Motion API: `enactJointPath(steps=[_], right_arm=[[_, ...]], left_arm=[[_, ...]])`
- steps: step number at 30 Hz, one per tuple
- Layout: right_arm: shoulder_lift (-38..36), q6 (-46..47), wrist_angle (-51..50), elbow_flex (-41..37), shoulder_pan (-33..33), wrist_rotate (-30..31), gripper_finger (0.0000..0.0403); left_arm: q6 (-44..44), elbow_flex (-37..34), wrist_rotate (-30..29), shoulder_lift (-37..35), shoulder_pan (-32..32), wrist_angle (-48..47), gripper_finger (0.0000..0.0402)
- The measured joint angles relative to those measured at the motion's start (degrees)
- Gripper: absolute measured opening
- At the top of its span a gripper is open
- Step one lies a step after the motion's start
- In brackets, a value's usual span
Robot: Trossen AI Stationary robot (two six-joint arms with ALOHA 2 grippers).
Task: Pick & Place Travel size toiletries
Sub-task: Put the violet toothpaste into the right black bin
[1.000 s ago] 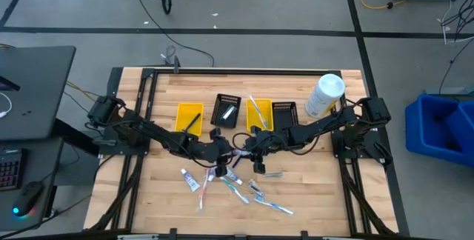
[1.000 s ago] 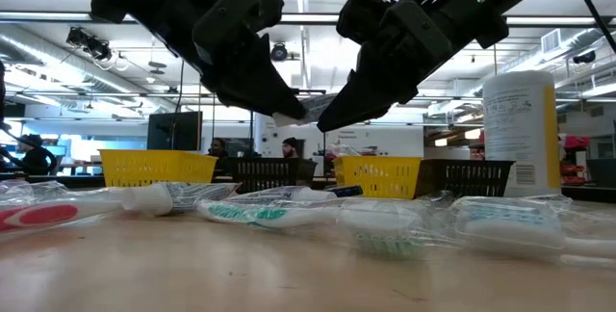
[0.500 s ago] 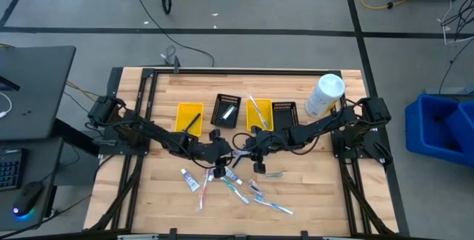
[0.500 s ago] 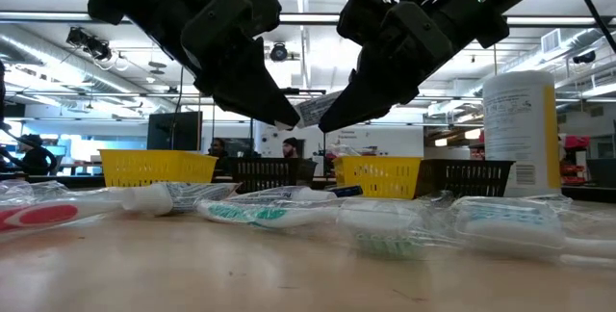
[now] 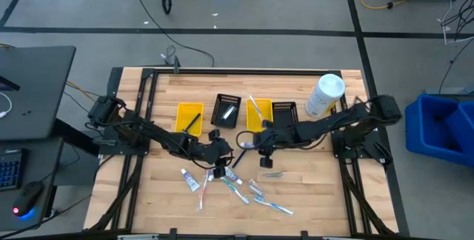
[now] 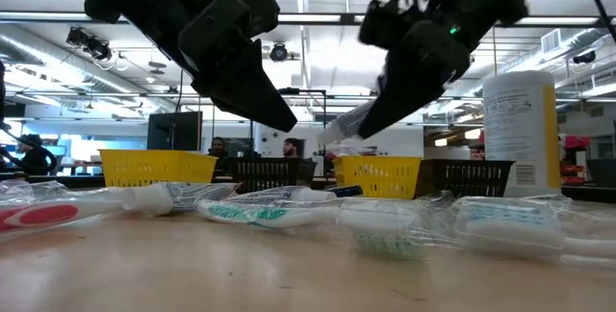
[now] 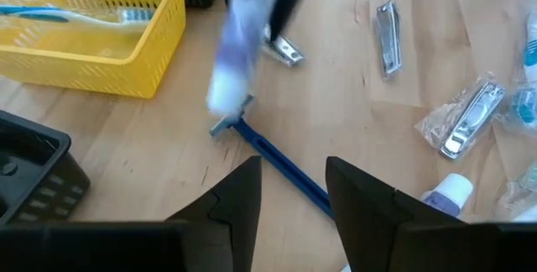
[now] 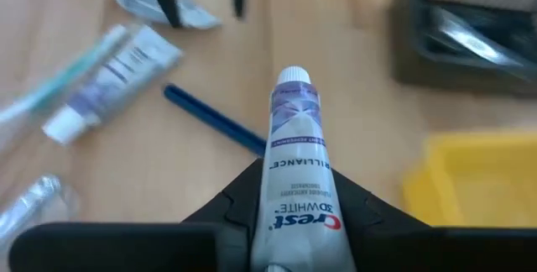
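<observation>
Above table centre — right claw clamps toothpaste tube, cap outward.

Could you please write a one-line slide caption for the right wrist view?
Right gripper shut on a Crest toothpaste tube, held above the table near a yellow bin.

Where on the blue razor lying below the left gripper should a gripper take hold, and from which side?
Grip the blue razor at mid-handle, coming straight down with the fingers across its width. It lies flat on the bare table; the handle is long, slim and clear on both sides, while the head end is wider. The empty left gripper probably suits best; the right gripper holds a toothpaste tube.
</observation>
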Motion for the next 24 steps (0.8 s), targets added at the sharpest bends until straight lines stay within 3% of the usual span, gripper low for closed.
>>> enactJointPath(steps=[8, 14, 19, 24], right_arm=[[-12.1, 12.2, -21.4, 0.0, 0.0, 16.7, 0.0096], [-14.5, 29.0, -34.0, 0.0, -0.9, 29.3, 0.0100], [-14.1, 38.9, -31.1, -5.6, -2.3, 31.4, 0.0094], [-14.1, 43.0, -19.9, -14.3, -3.8, 31.0, 0.0095]], left_arm=[[-1.5, 0.0, -1.2, 0.0, 0.0, 0.3, 0.0144], [-1.6, 0.1, -1.2, 0.0, 0.0, 0.3, 0.0144], [-1.7, 0.1, -1.2, 0.0, 0.0, 0.4, 0.0144], [-1.6, 0.1, -1.2, 0.0, 0.0, 0.3, 0.0144]])
